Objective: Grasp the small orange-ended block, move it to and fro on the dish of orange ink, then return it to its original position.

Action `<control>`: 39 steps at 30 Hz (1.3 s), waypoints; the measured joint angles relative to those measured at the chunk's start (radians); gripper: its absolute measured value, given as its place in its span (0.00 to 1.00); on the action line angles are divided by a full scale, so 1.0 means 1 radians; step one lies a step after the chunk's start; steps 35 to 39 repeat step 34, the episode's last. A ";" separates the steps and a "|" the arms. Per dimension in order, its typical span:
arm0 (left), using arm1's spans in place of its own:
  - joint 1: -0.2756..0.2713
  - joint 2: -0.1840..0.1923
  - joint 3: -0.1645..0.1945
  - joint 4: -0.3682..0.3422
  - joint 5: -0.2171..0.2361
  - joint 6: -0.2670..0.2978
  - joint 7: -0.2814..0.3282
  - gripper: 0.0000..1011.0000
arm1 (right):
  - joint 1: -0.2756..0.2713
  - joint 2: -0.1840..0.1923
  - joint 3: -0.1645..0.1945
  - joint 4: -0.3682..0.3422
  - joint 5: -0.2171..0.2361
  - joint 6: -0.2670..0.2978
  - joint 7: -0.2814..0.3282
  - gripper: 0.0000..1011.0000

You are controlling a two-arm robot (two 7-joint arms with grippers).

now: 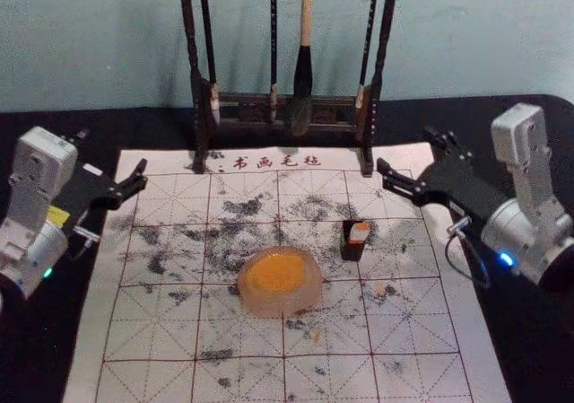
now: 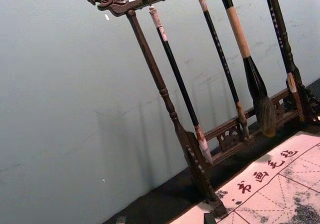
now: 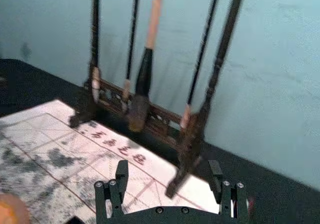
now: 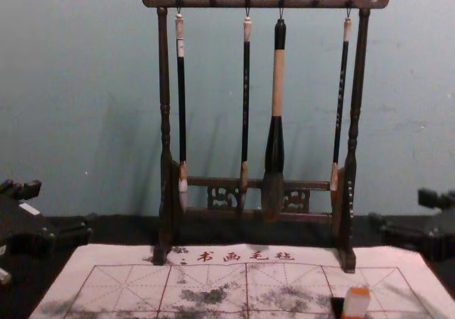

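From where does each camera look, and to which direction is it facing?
Head view: on the head, looking forward and down at mat, dish and block; left gripper and right gripper show.
Chest view: lower, looking forward at the brush rack; both grippers show at its sides.
Left wrist view: on the left arm, facing rack and wall; fingertips just show.
Right wrist view: on the right arm, facing rack and mat; open right gripper shows.
Head and chest views share the block.

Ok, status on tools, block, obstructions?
Left tool and right tool open, empty, out to either side. Orange-ended block ungrasped, right of ink dish. Dark piece close by it, may crowd the grasp.
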 joint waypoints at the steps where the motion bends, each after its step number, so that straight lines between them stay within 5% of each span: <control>1: 0.000 0.000 0.000 0.000 0.000 0.000 0.000 0.99 | -0.018 -0.011 0.005 -0.001 -0.013 -0.006 -0.031 0.99; 15: 0.000 0.000 0.000 0.000 0.000 0.000 0.000 0.99 | -0.066 -0.097 0.030 0.076 -0.075 -0.017 -0.144 0.99; 39: 0.000 0.000 0.000 0.000 0.000 0.000 0.000 0.99 | -0.065 -0.092 0.027 0.070 -0.070 -0.017 -0.138 0.99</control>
